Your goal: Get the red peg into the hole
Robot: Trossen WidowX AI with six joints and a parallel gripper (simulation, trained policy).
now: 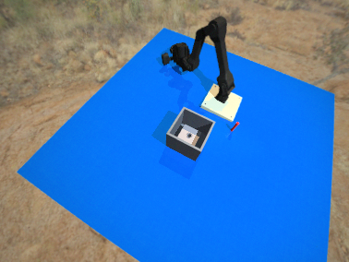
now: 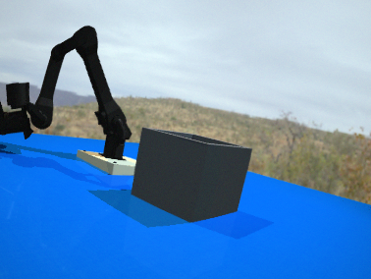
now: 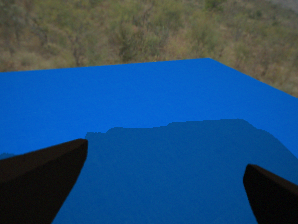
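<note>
1. Your blue mat (image 1: 258, 194) (image 2: 74, 236) (image 3: 130, 95) runs beneath the gripper and carries the whole layout; its breadth leaves your arm room to swing.
2. Your arm (image 1: 222, 57) (image 2: 100, 81) is folded up and over, holding the gripper off to one side, well apart from the work.
3. The open box (image 1: 181, 145) (image 2: 167, 174) stands well apart from the gripper, mouth up, presumably so you can lower the peg from above.
4. The base plate (image 1: 234, 111) (image 2: 123, 169) sits between the gripper and the peg, anchoring the arm.
5. Your gripper (image 1: 167, 59) (image 2: 14, 123) (image 3: 165, 159) is spread nearly fully, nothing between its fingers; that suits an approach.
6. The holed plate (image 1: 183, 135) lies in the box, farther from the gripper than the base plate.
7. Your red peg (image 1: 234, 126) is beyond the base plate from the gripper, outside the box, so you'll likely swing across first.
</note>
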